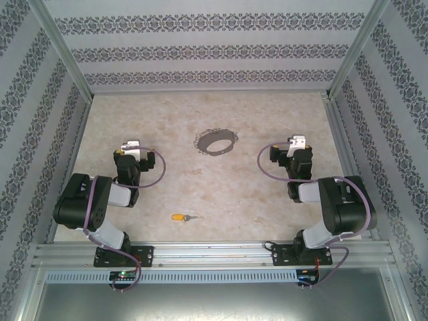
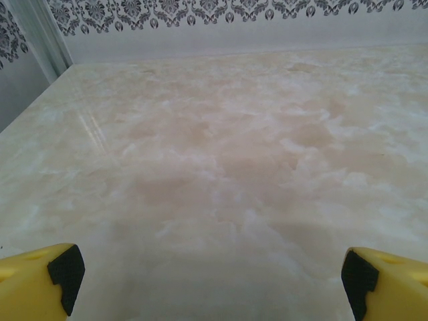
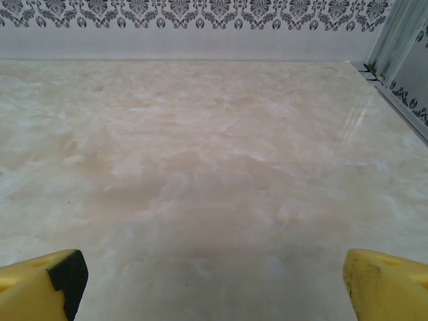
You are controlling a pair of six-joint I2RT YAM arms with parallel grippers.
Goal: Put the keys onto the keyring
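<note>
The keyring, a thin grey hoop with a bumpy fringe, lies flat on the marble table at mid-depth, just right of centre. One key with an orange-yellow head and a short dark blade lies near the front, between the two arm bases. My left gripper sits low at the left, well left of the hoop. Its yellow fingers stand wide open over bare table. My right gripper sits to the right of the hoop, open, with nothing between its fingers.
Patterned walls and metal frame posts close in the table on the back and both sides. A metal rail runs along the near edge by the arm bases.
</note>
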